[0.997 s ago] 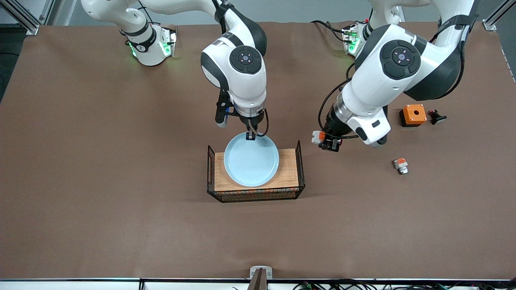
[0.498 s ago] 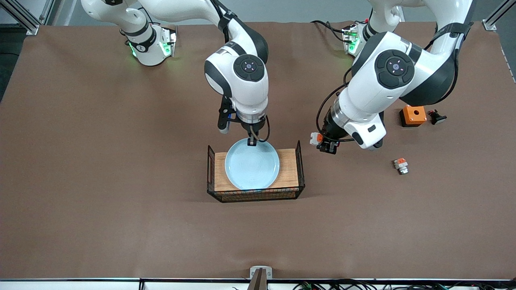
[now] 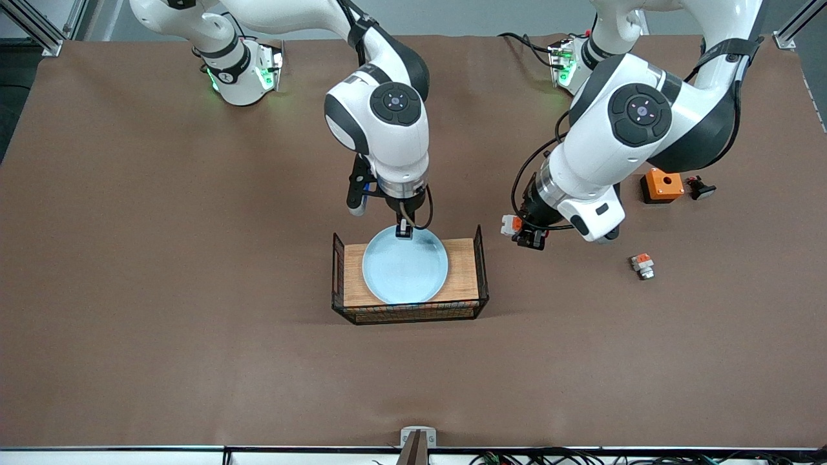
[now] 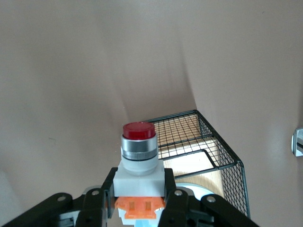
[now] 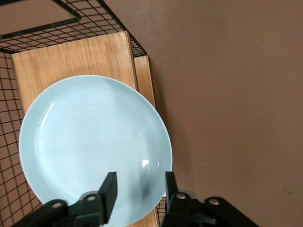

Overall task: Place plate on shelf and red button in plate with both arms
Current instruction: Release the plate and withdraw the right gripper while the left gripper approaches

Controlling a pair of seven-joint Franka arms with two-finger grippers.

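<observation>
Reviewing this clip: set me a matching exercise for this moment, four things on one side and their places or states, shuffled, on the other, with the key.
Things:
1. plate
2. red button
3. right gripper
4. orange box

Places or states:
A. clamped in the shut left gripper, up in the air beside the wire rack
B. on the table toward the left arm's end
C. lying on the rack's wooden board
D. fingers parted at the plate's rim

Pairs: 1-C, 2-A, 3-D, 4-B
</observation>
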